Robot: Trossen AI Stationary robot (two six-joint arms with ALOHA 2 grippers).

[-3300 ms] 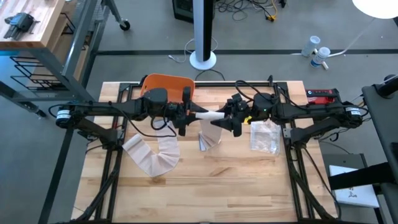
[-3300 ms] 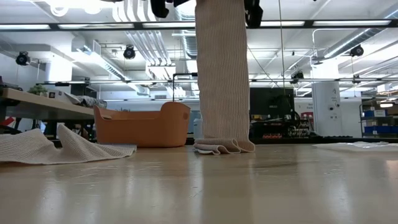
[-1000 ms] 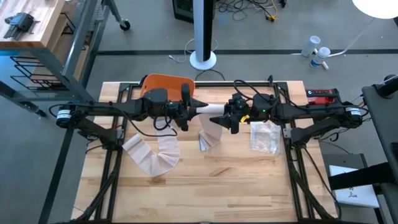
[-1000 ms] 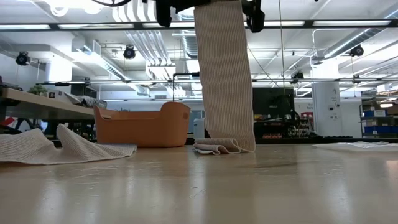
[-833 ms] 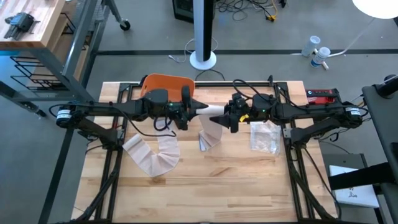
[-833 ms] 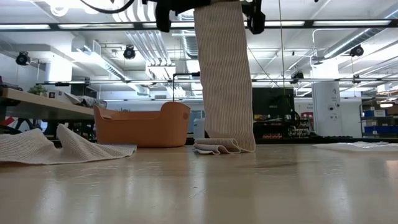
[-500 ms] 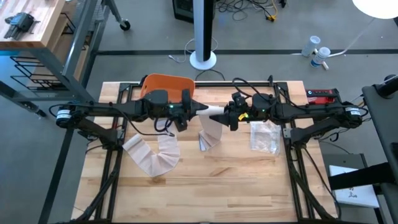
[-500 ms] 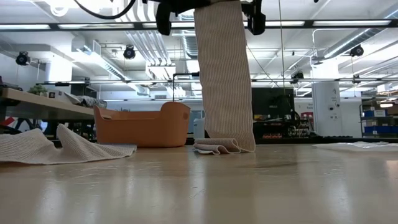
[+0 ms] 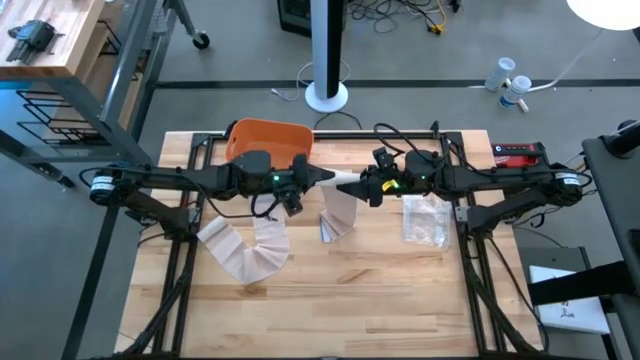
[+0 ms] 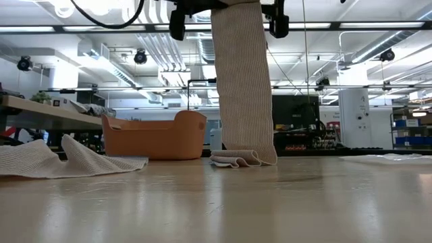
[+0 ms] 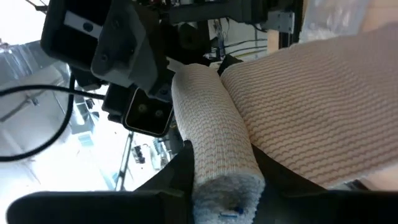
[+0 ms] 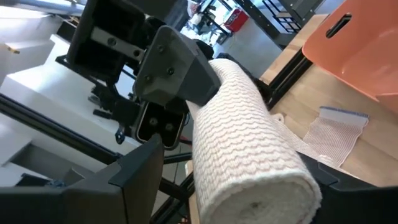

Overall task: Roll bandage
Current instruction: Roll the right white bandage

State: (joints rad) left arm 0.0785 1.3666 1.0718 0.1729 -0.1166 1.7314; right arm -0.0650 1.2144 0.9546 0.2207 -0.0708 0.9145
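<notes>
Two dark, near-black arms of slim tubular links run in from the table's sides, each with a silvery round cap at its outer joint. Black cables loop loosely over both wrists. The left gripper [image 9: 312, 177] sits on a blocky black wrist housing showing a small green light; the right gripper [image 9: 352, 186] carries a yellow mark beside a green light. The fingers are dark, angular plates

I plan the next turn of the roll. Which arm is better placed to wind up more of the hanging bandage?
The left arm. The left gripper clamps one end of the roll, while the right gripper is open around the other.
</notes>
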